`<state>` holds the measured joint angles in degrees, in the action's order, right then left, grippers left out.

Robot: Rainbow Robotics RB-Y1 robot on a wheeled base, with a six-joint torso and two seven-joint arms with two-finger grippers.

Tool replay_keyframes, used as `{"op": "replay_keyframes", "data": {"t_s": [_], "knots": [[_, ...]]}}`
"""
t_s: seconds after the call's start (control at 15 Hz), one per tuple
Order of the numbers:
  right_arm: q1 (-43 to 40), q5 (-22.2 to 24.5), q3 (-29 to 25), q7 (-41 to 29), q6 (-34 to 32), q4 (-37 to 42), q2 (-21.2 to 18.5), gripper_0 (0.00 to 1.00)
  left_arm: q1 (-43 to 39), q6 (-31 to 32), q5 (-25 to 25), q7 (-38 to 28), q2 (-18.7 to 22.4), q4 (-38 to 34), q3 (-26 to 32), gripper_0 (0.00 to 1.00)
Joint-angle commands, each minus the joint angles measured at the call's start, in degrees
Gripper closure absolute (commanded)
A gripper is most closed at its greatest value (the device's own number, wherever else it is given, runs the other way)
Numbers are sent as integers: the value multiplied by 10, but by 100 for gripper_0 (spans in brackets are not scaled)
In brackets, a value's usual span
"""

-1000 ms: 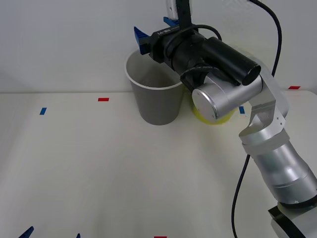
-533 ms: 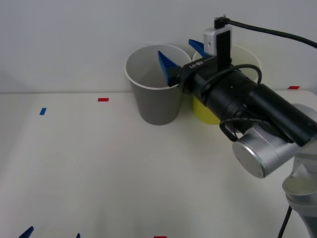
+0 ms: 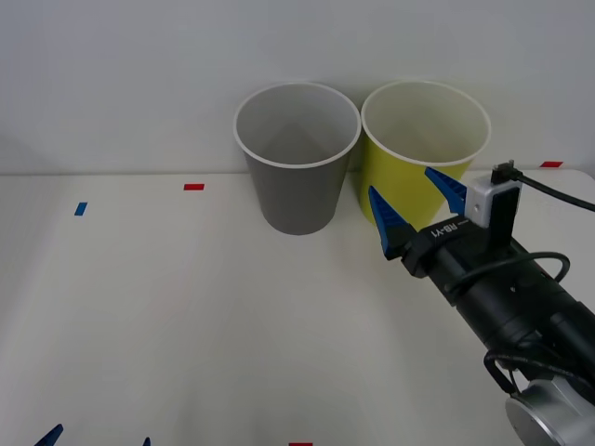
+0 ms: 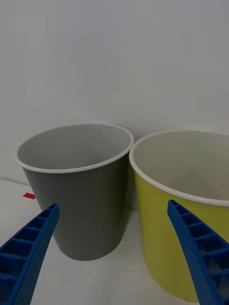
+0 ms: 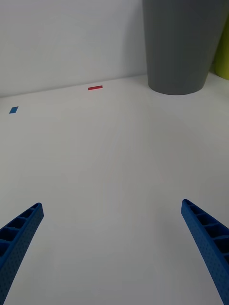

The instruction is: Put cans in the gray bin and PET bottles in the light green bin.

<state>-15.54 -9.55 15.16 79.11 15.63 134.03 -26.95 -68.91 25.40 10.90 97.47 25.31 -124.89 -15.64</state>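
Right hand (image 3: 416,204) (fingers spread, empty) has pulled back from above the gray bin (image 3: 296,186) toward the light green bin (image 3: 409,177).

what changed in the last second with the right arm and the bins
The right gripper has pulled back from above the gray bin, past its rim, to well above the table in front of the light green bin, toward the robot. Its fingers are open and empty, as before. Both bins stand where they were, side by side at the wall. The left gripper stays open and low at the table's near edge.
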Motion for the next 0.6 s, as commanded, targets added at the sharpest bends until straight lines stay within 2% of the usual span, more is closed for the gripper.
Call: {"op": "replay_keyframes", "data": {"t_s": [0.07,0.33,0.6], "knots": [[-75,23,-16,-2,-40,0,2,24,0,0,0,0,0,0,0,0],[-127,29,-27,4,-61,0,35,24,0,0,0,0,0,0,0,0],[-143,49,-25,8,-61,0,37,24,0,0,0,0,0,0,0,0]]}}
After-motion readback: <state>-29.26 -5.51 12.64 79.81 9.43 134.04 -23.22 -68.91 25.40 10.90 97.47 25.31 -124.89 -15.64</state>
